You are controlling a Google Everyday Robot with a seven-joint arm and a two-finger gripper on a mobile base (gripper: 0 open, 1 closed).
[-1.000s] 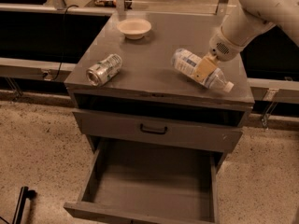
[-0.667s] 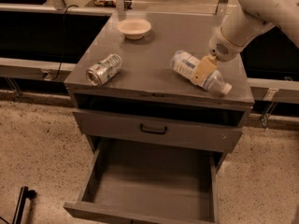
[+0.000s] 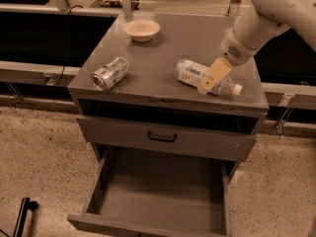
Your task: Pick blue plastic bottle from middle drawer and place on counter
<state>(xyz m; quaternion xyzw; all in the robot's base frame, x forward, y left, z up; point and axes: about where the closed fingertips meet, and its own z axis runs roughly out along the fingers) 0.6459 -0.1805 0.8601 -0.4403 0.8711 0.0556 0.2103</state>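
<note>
The blue plastic bottle (image 3: pixel 191 73) lies on its side on the right part of the counter (image 3: pixel 163 48), with its white cap pointing right toward the counter's edge. My gripper (image 3: pixel 207 83) comes down from the upper right and sits right at the bottle's middle, partly covering it. The middle drawer (image 3: pixel 163 194) is pulled out below, and its flat grey floor is bare.
A crushed silver-green can (image 3: pixel 109 73) lies on the counter's left side. A pale bowl (image 3: pixel 141 29) stands at the back. A closed drawer front with a black handle (image 3: pixel 162 138) is above the open drawer. Speckled floor surrounds the cabinet.
The bottle has shifted slightly left on the counter. My gripper stays over its middle and has barely moved.
</note>
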